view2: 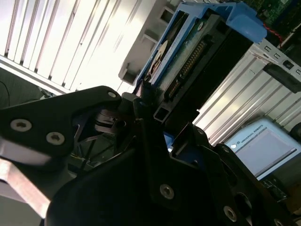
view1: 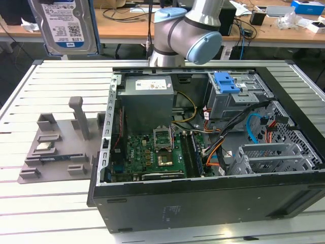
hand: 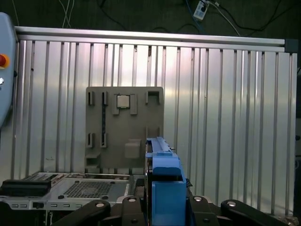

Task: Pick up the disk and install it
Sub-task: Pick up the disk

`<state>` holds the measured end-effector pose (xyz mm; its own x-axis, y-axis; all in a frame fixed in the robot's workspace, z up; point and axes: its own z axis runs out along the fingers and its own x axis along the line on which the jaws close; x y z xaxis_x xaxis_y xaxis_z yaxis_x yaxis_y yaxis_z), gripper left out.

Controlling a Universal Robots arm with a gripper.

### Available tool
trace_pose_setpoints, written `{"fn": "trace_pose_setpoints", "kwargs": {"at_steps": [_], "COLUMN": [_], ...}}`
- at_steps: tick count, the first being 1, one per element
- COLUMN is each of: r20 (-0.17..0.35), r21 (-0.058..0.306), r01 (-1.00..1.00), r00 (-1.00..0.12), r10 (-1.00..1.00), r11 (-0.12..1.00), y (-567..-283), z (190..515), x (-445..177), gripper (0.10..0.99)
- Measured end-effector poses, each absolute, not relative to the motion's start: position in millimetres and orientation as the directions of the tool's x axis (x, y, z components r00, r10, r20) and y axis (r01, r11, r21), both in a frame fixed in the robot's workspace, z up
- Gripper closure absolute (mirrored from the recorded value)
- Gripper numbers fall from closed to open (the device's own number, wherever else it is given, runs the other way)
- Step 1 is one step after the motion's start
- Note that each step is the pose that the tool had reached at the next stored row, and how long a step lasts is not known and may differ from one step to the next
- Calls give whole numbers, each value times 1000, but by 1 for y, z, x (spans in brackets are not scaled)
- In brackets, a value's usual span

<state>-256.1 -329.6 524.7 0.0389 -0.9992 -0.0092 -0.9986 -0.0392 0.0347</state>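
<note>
The hand (hand: 167, 211) clamps the blue-framed flat silver metal disk (view1: 66, 23), long axis pointing straight out from the hand, over the ribbed metal desk (view1: 51, 76), on the exterior view's left of the open black case (view1: 203, 208)

The disk (view1: 63, 20) shows glossy silver metal edged in smooth blue plastic. Beside the matt black metal computer case (view1: 203, 208), the counter (view1: 51, 213) is ribbed, shiny aluminium, and the grey holder (view1: 56, 152) on it looks matt plastic.
</note>
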Motion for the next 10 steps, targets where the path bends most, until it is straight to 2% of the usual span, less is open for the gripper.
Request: {"fn": "trace_pose_setpoints", "kwargs": {"at_steps": [10], "r20": [-9], "r21": [35], "r01": [-999], "r00": [39], "r10": [-999], "r11": [-39], "y": [-329], "z": [525], "x": [-213], "gripper": [718]}}
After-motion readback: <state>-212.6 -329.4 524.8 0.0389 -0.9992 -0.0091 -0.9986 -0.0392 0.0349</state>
